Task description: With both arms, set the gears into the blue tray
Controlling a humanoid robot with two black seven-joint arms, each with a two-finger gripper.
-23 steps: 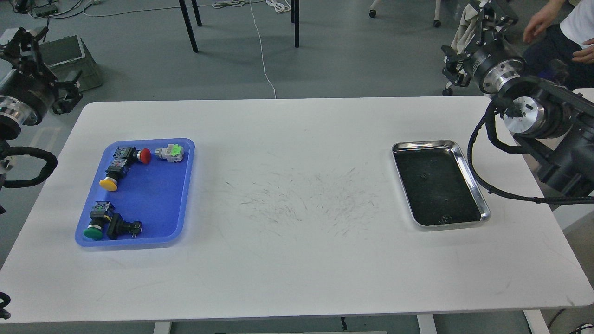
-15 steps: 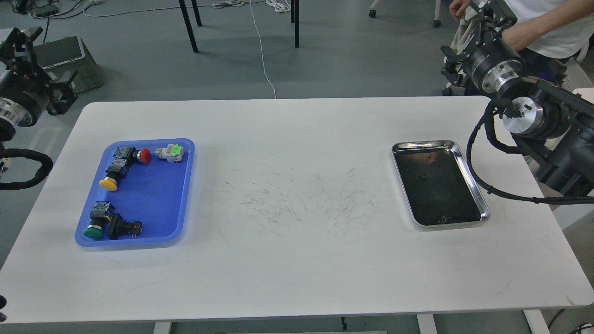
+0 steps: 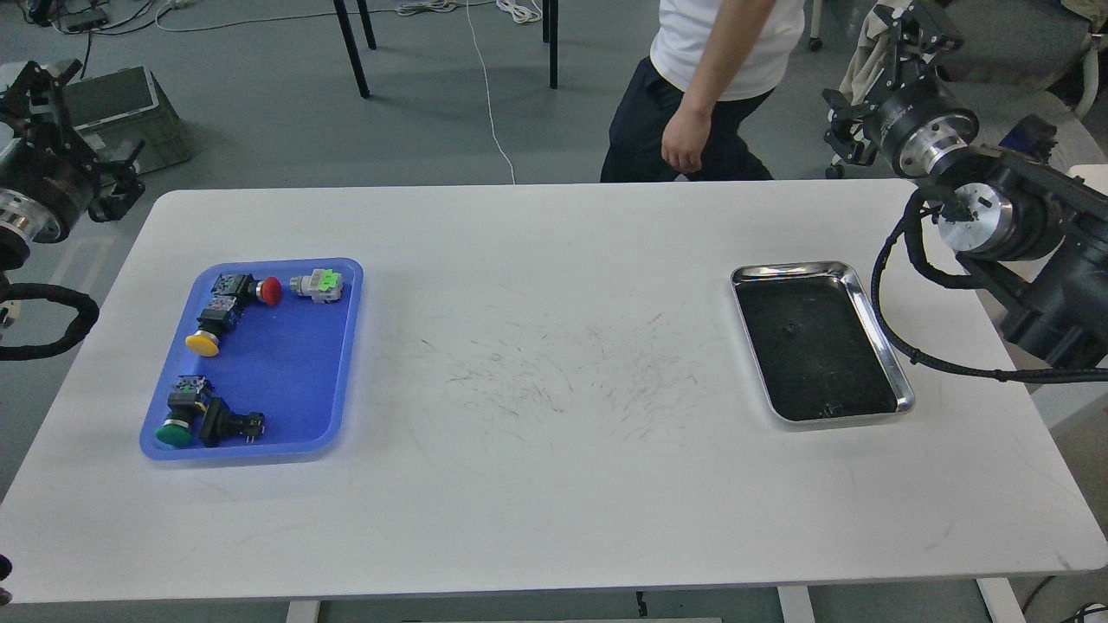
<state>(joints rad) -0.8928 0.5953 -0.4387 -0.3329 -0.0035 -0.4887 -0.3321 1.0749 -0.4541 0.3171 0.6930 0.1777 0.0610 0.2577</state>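
1. Blue tray [image 3: 346, 346] sits at the table's [image 3: 554, 484] left side. It holds five push-button switches: red cap [image 3: 269, 291], green-and-grey one [image 3: 317, 285], yellow cap [image 3: 202, 343], green cap [image 3: 174, 433], all-black one [image 3: 227, 424]. No gears visible in it.
2. Steel tray [image 3: 883, 337] at table right, dark inside. Two tiny dark specks show in it, one mid-tray [image 3: 789, 328], one near the front rim [image 3: 833, 409]. Likely gears, too small to confirm.
3. Left gripper [image 3: 39, 82] is off the table's left far corner, up high. It's released.
4. Right gripper [image 3: 905, 26] is beyond the right far corner, raised. Fingers indistinct, state unclear.
5. Person [image 3: 710, 78] in white shirt stands behind the far edge.
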